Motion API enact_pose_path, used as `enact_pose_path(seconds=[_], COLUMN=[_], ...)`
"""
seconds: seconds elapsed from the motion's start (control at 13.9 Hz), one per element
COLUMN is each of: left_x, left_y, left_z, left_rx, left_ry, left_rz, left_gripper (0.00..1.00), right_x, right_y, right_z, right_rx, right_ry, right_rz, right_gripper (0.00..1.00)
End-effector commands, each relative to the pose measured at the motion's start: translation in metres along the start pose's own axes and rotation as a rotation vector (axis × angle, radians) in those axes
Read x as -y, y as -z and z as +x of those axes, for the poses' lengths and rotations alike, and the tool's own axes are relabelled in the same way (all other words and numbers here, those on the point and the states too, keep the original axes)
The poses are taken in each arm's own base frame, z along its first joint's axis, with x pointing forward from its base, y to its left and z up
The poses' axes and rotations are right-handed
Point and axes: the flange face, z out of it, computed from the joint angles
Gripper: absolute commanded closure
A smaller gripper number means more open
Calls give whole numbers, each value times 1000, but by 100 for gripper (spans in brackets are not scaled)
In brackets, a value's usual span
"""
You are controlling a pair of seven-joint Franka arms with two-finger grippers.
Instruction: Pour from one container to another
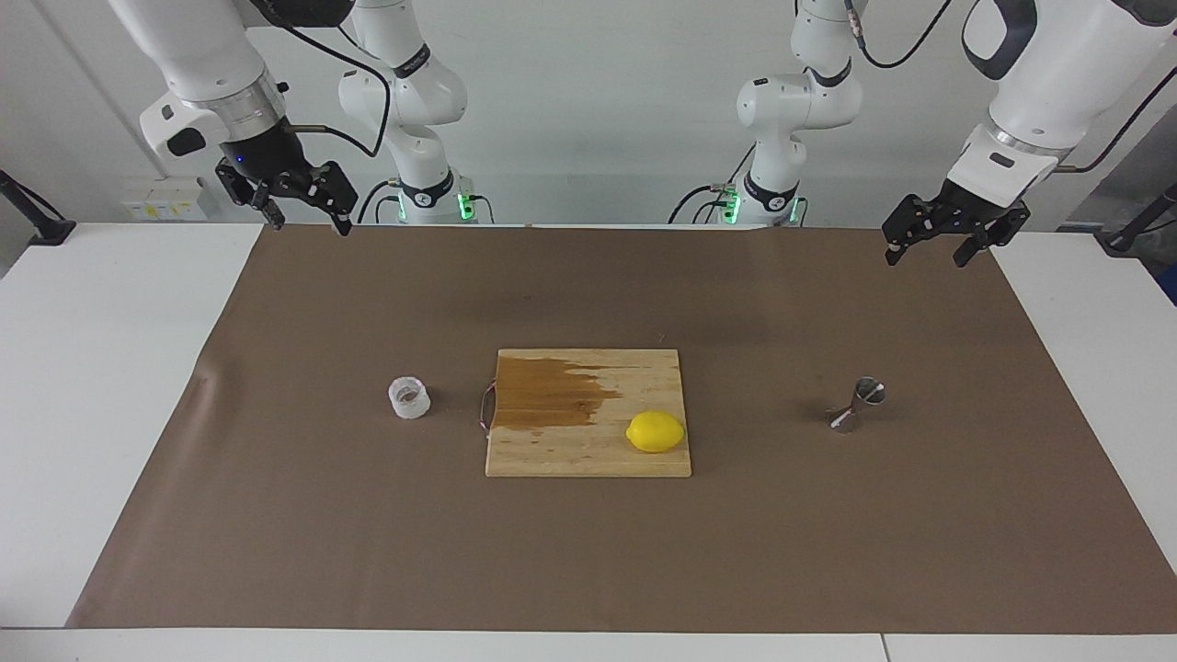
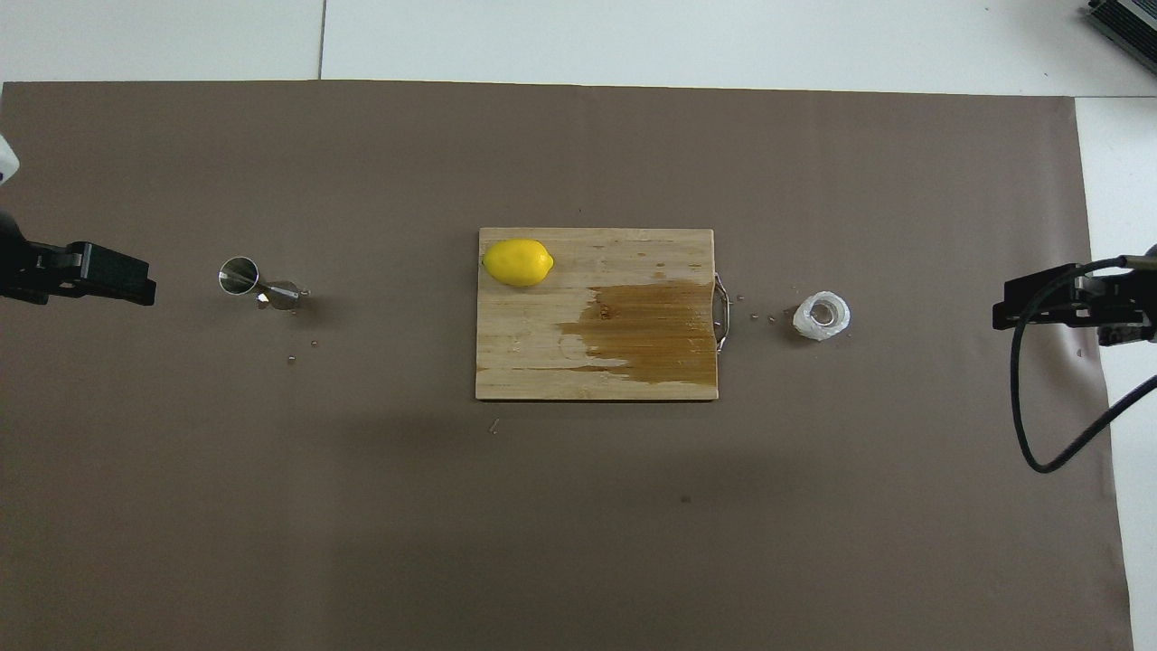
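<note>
A: Where do we stand? Nothing is lifted yet, I take it.

B: Nothing. We see the clear cup (image 1: 409, 397) upright on the brown mat (image 1: 276, 515), just off the handle edge of the cutting board (image 1: 588, 450), toward the right arm's end of the counter (image 1: 101, 386). In the overhead view it sits at about three o'clock from the board.

A: And the jigger (image 1: 857, 405)?

B: At nine o'clock from the board in that same view, toward the left arm's end, well apart from the cup. It stands upright. The lemon (image 1: 656, 431) lies on the board between them.

A: Our hands?

B: Both raised over the mat's two short ends, both spread wide and empty. The right hand (image 1: 303, 204) hangs over the middle of the edge at the cup's end; the left hand (image 1: 938, 241) waits over the middle of the edge at the jigger's end.

A: So which arm do we send?

B: We judge the right one. In the facing view the cup lies at roughly five o'clock from the right hand, down and out across the mat. The cup is round, so no long axis constrains the grip. The left hand is nearer the jigger, should it need steadying.
</note>
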Motion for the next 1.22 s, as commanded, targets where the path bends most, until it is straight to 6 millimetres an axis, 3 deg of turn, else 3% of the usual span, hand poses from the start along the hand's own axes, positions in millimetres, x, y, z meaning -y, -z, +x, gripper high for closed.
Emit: enact_pose_path(seconds=[0.0, 1.15], left_x=[0, 0], left_y=[-1, -2], left_z=[-2, -8], left_rx=[16, 22], left_ry=[9, 16], left_rz=[-2, -1], left_gripper=[0, 0], right_x=[0, 0], right_y=[5, 5], right_z=[-2, -2], right_rx=[-5, -5], right_ry=[-17, -17], right_rz=[23, 21], right_gripper=[0, 0])
